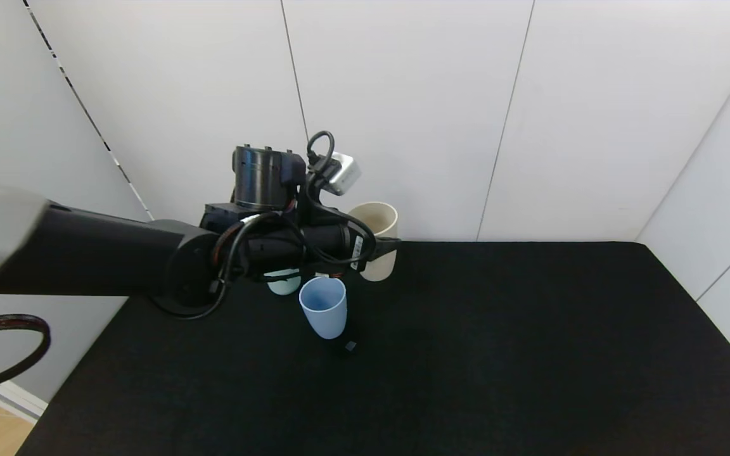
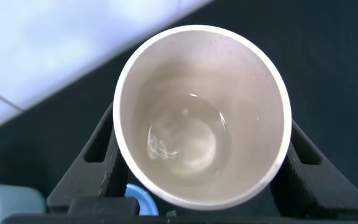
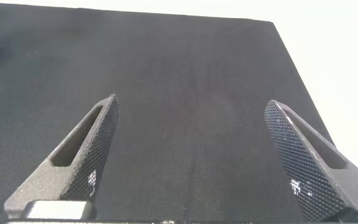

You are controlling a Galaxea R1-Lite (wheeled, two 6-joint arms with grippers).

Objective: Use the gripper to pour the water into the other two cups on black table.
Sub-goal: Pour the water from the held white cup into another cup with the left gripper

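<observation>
Right gripper (image 3: 191, 155): over bare black bench (image 3: 185, 68), fingers spread wide, holding nothing. Light blue cup (image 1: 323, 307): upright on bench, nearest. Green cup (image 1: 283, 285): just behind it, mostly hidden under the arm. Left gripper (image 1: 383, 247): fingers pinching cream cup (image 1: 377, 237) at bench's far edge; water (image 2: 185, 140) inside.

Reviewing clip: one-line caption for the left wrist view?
Left gripper clamps the cream cup, a little water inside, above the black table.
</observation>
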